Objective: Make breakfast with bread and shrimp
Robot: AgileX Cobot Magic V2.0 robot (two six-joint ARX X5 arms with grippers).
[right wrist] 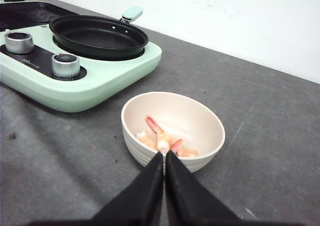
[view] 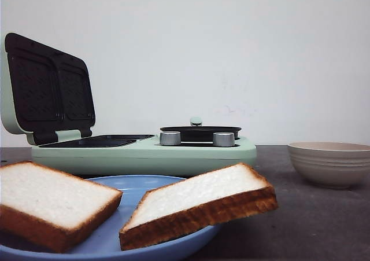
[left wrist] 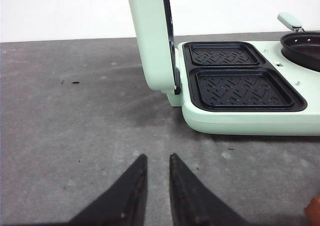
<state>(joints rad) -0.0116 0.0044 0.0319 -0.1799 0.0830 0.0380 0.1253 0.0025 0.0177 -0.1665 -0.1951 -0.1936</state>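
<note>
Two slices of bread lie on a blue plate (view: 139, 183) close to the front camera, one on the left (view: 52, 200) and one on the right (view: 199, 197), which overhangs the rim. Several small orange-pink shrimp (right wrist: 160, 138) lie in a beige bowl (right wrist: 140, 146), which also shows at the right of the front view (view: 330, 162). My right gripper (right wrist: 164, 154) is shut and empty, its tips just before the bowl's near rim. My left gripper (left wrist: 158, 158) is open by a narrow gap and empty, over bare table left of the grill plates (left wrist: 240, 88). Neither gripper shows in the front view.
A mint-green breakfast maker (view: 144, 154) stands behind the plate, with its lid (view: 49, 87) raised at the left, two dark grill plates and two knobs. A black round pan (right wrist: 97, 33) sits on its right end. The table is dark grey, with a white wall behind.
</note>
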